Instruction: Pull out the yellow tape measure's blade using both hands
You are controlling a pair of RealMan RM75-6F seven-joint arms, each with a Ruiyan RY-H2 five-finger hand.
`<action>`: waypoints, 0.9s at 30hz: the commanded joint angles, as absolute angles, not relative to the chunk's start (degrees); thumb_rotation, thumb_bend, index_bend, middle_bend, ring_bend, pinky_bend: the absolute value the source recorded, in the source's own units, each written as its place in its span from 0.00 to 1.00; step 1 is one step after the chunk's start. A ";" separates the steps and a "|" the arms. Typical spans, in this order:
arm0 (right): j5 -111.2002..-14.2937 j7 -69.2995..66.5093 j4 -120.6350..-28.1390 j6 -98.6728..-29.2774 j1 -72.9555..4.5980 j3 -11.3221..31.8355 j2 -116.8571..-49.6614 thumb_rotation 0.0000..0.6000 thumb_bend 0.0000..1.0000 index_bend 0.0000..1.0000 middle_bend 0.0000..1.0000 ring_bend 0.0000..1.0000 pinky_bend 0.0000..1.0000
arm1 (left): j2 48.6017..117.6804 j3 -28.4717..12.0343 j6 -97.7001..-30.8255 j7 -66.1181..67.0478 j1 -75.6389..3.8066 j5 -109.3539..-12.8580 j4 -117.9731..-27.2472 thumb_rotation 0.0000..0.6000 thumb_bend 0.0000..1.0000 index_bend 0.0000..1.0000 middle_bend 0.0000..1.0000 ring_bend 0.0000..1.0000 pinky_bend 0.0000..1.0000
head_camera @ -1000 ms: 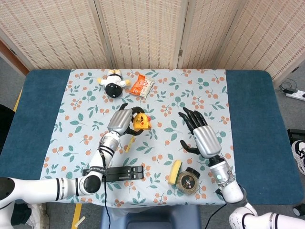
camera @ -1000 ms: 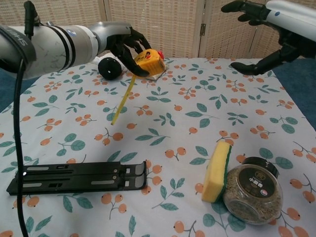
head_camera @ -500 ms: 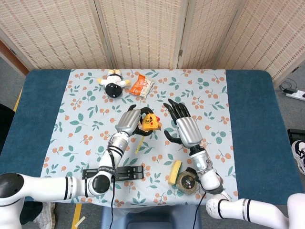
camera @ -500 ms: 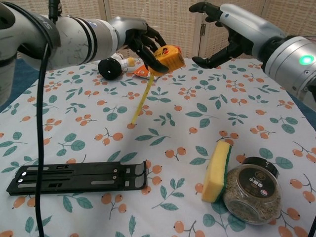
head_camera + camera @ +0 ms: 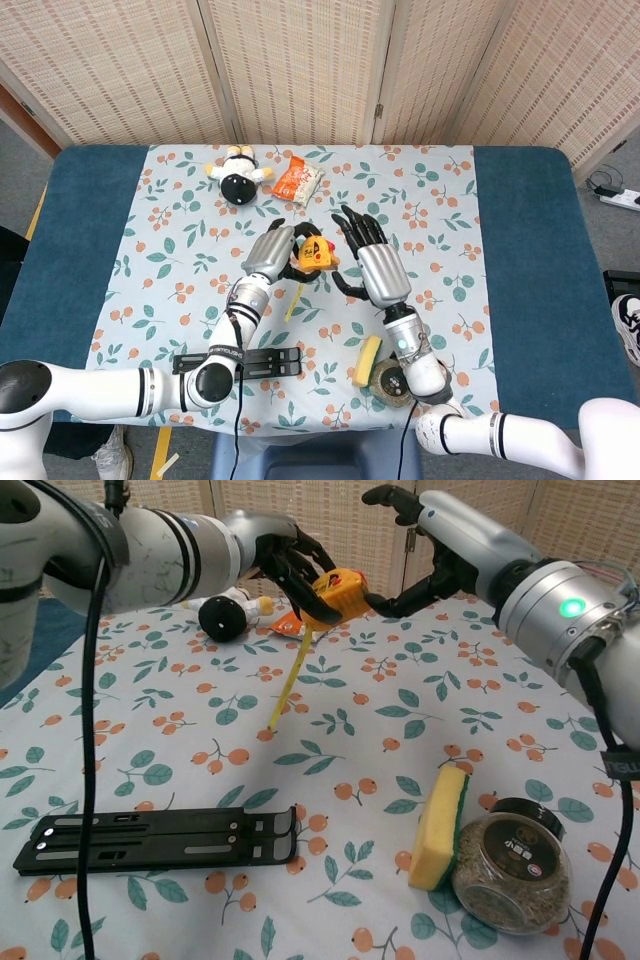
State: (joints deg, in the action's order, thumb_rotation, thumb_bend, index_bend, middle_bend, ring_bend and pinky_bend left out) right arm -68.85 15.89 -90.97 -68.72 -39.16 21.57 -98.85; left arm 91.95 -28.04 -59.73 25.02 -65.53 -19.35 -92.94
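Yellow tape measure point(image 5: 335, 593) held up over the middle of the floral tablecloth point(image 5: 440, 190), a short length of blade point(image 5: 288, 684) hanging out.

The left hand point(image 5: 272, 252) grips the case from its left side, fingers wrapped around it, and the blade slopes down and toward the near left, its tip in the air well above the cloth. The right hand point(image 5: 375, 262) is spread and holds nothing; its thumb reaches to just beside the case's right side, and contact cannot be told. A black folding stand point(image 5: 160, 840) lies near the cloth's front edge at left; a yellow sponge point(image 5: 438, 826) leans against a jar of seeds point(image 5: 510, 865) at near right. A plush toy point(image 5: 238, 175) and a snack packet point(image 5: 298, 181) sit at the far edge. The cloth between the blade tip and these things lies bare, and blue tabletop point(image 5: 530, 260) flanks it on either side.
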 commanded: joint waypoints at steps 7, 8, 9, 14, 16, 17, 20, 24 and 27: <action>-67.68 16.70 -89.96 -68.88 -40.33 21.89 -99.71 1.00 0.39 0.00 0.00 0.00 0.00 | 91.37 -28.06 -59.59 24.54 -65.84 -18.70 -93.33 1.00 0.44 0.63 0.61 0.52 0.04; -67.58 16.81 -89.81 -68.94 -40.47 21.96 -99.80 1.00 0.39 0.00 0.00 0.00 0.00 | 91.34 -28.01 -59.64 24.52 -65.87 -18.71 -93.37 1.00 0.44 0.63 0.61 0.52 0.04; -67.44 16.86 -89.58 -68.94 -40.68 22.10 -99.91 1.00 0.39 0.00 0.00 0.00 0.00 | 91.30 -27.96 -59.72 24.49 -65.91 -18.73 -93.43 1.00 0.44 0.63 0.61 0.52 0.04; -66.69 16.81 -88.47 -68.79 -41.48 22.52 -100.53 1.00 0.39 0.00 0.00 0.00 0.00 | 91.31 -27.67 -59.95 24.59 -66.18 -18.76 -93.51 1.00 0.44 0.63 0.61 0.52 0.04; -66.65 16.89 -87.94 -69.05 -41.76 22.66 -100.81 1.00 0.39 0.00 0.00 0.00 0.00 | 91.28 -27.55 -60.01 24.55 -66.23 -18.83 -93.55 1.00 0.44 0.63 0.61 0.52 0.04; -66.66 16.90 -87.75 -69.21 -41.84 22.71 -100.91 1.00 0.39 0.00 0.00 0.00 0.00 | 91.26 -27.45 -60.04 24.57 -66.24 -18.89 -93.51 1.00 0.44 0.63 0.61 0.52 0.04; -66.60 16.66 -87.51 -69.68 -41.84 22.72 -100.93 1.00 0.38 0.00 0.00 0.00 0.00 | 91.27 -26.99 -60.31 24.68 -66.22 -19.27 -93.06 1.00 0.44 0.63 0.61 0.52 0.04; -66.40 16.41 -87.24 -70.14 -41.77 22.85 -100.75 1.00 0.38 0.00 0.00 0.00 0.00 | 91.52 -26.60 -60.45 24.34 -66.02 -19.71 -92.38 1.00 0.44 0.63 0.61 0.52 0.04; -66.25 16.38 -87.04 -70.65 -41.71 22.96 -100.72 1.00 0.39 0.00 0.00 0.00 0.00 | 91.71 -26.33 -60.21 24.08 -65.87 -19.86 -91.97 1.00 0.44 0.63 0.61 0.52 0.04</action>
State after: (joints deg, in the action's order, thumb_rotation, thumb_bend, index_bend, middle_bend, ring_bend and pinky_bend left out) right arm -66.30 16.37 -87.09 -70.50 -41.74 22.92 -100.71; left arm 91.66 -26.39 -60.26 24.13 -65.91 -19.82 -92.02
